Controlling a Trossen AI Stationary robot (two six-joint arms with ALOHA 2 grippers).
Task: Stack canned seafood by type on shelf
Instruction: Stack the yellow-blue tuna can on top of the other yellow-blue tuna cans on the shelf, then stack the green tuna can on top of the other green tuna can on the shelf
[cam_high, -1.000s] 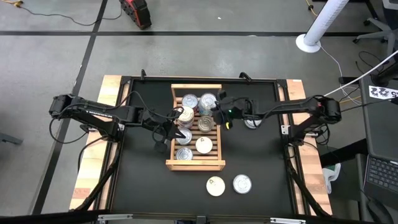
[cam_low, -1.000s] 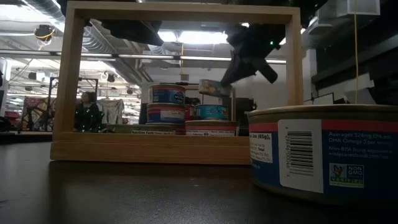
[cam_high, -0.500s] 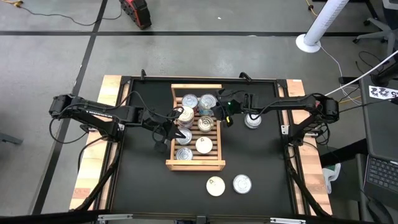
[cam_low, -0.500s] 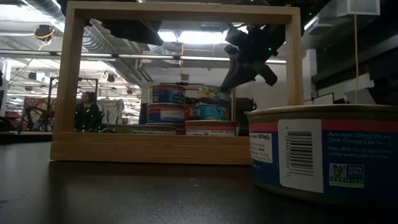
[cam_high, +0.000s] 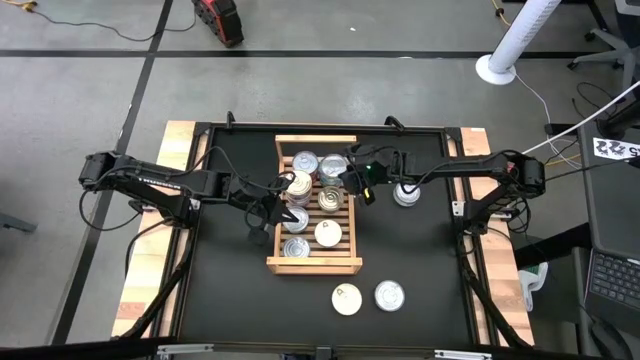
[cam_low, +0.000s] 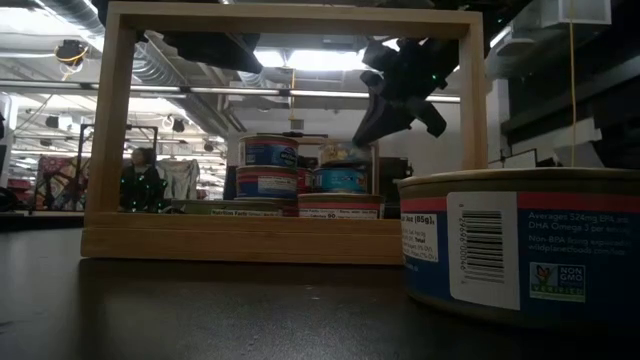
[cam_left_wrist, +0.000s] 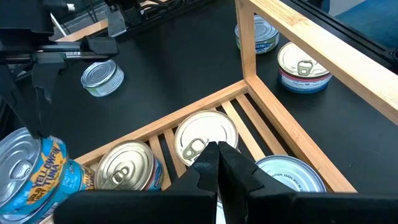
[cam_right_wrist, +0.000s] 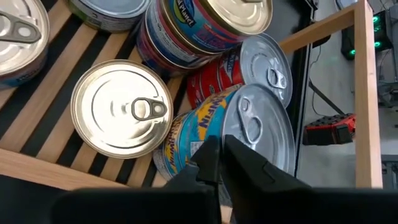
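Blue-labelled tin (cam_right_wrist: 217, 134) stands upright, lid up, on another tin in the slatted shelf (cam_high: 313, 265) beneath the right gripper's (cam_right_wrist: 216, 155) nearly closed fingers.

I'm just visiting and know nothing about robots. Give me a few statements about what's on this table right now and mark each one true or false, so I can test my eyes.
1. Two tins stand on the black table in front of the wooden shelf, outside it. True.
2. The shelf is empty. False: several round tins sit in it, some stacked.
3. The right gripper is over the shelf's far right part, above an upright yellowfin tuna tin. True.
4. The left gripper is parked off the table. False: it is at the shelf's left side, fingers shut.
5. One tin stands on the table to the right of the shelf. True.
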